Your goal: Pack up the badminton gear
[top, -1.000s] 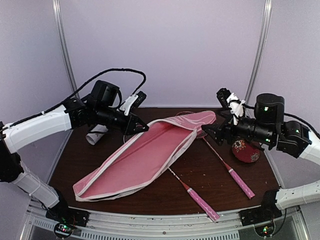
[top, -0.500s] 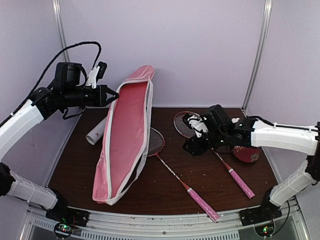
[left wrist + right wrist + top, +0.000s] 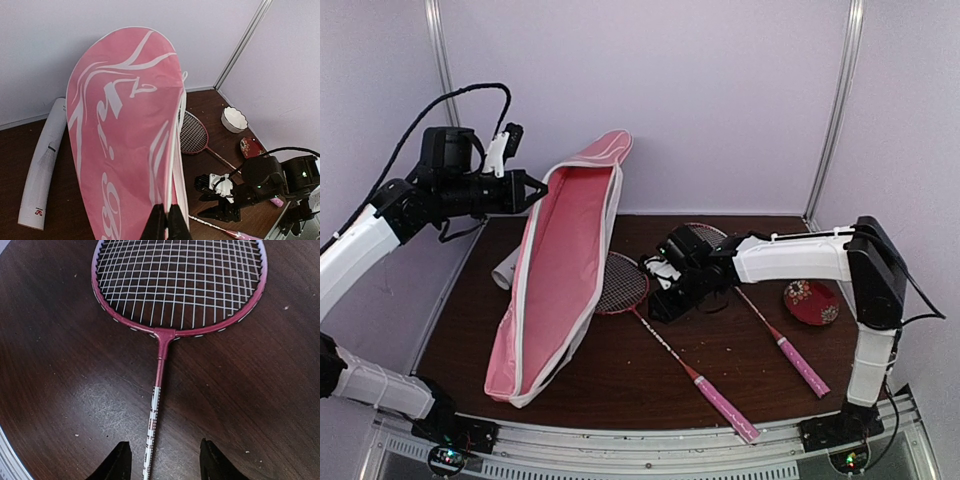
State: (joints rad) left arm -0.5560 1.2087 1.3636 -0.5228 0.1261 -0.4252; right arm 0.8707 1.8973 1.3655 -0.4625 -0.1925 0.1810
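My left gripper (image 3: 538, 189) is shut on the rim of the pink cover (image 3: 560, 270) and holds it up, its lower end on the table; in the left wrist view the fingers (image 3: 165, 222) pinch the white-striped cover (image 3: 120, 140). My right gripper (image 3: 655, 300) is open, low over the shaft (image 3: 156, 405) of the nearer racquet (image 3: 665, 345), just below its red head (image 3: 180, 280); the shaft lies between the fingertips (image 3: 120, 460). The second racquet (image 3: 790, 355) lies to the right. The white tube (image 3: 42, 165) lies at the left. A small white bowl (image 3: 234, 119) stands at the back right.
A small red patterned dish (image 3: 812, 301) sits at the right, beside the second racquet's shaft. The booth walls close in behind and on both sides. The right arm stretches across the middle of the dark wooden table (image 3: 620, 390).
The left gripper raised the cover from a slant to more upright. The right gripper swung left, from above the second racquet to over the nearer racquet's shaft.
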